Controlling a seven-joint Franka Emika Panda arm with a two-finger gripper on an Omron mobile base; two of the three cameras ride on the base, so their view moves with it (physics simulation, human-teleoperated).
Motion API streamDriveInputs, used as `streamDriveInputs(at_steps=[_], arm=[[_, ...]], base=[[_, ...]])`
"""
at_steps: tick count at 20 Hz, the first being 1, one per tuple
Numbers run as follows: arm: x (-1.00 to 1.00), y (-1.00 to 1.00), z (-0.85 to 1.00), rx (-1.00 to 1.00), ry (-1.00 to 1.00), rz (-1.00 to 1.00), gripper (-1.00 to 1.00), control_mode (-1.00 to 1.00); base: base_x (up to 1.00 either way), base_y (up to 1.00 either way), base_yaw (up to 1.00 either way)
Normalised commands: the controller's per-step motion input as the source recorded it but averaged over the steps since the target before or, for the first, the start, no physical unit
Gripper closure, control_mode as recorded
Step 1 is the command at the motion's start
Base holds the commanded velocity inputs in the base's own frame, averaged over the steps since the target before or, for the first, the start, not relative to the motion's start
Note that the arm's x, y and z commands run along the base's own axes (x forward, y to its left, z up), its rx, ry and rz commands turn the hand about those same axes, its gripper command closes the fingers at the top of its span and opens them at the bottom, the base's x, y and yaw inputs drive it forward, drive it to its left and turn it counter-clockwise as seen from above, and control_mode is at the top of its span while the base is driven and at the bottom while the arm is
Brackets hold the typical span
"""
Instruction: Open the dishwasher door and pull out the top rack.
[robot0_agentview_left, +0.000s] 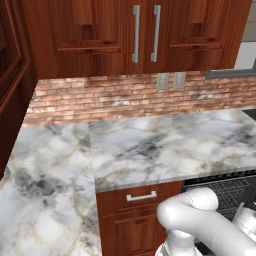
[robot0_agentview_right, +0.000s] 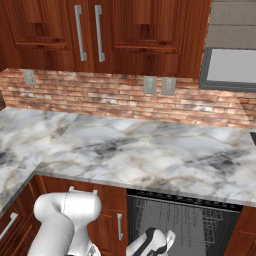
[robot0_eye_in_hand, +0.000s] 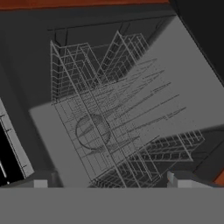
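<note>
Hand view: grey wire-grid top rack (robot0_eye_in_hand: 109, 127) sits dead ahead of the gripper (robot0_eye_in_hand: 109, 183), inside the dark dishwasher cavity, running away from the fingertips (robot0_eye_in_hand: 41, 183) toward the back wall. Tips are spread wide, one near each bottom corner, nothing between them, not touching the rods. Rack front edge looks just beyond the tips; can't tell any closer than that.

Black dishwasher door (robot0_eye_in_hand: 9, 151): only a sliver at the left edge with a pale strip, swung off the opening. Handle not readable.

Base views: the opening is under the front edge of the white-grey marble counter (robot0_agentview_right: 150, 150), rack (robot0_agentview_right: 185, 220) faintly visible inside. White arm covers the lower part.

Count: one rack visible, three grey wall outlets (robot0_agentview_right: 159, 85), two long cabinet bar handles (robot0_agentview_right: 88, 32).
</note>
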Motion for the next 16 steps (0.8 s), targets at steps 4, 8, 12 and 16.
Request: streamDriveInputs(at_steps=[4,8,12,16], arm=[[0.21,0.01,0.00,0.00,-0.05,0.00,-1.00,-1.00],[0.22,0.00,0.00,0.00,-0.04,0.00,-1.00,-1.00],[0.21,0.00,-0.04,0.00,0.00,0.00,-1.00,-1.00],[0.22,0.00,-0.06,0.01,0.00,0.01,-1.00,-1.00]], base=[[0.00,0.00,0.00],[0.00,0.00,0.00],[0.00,0.00,0.00],[0.00,0.00,0.00]])
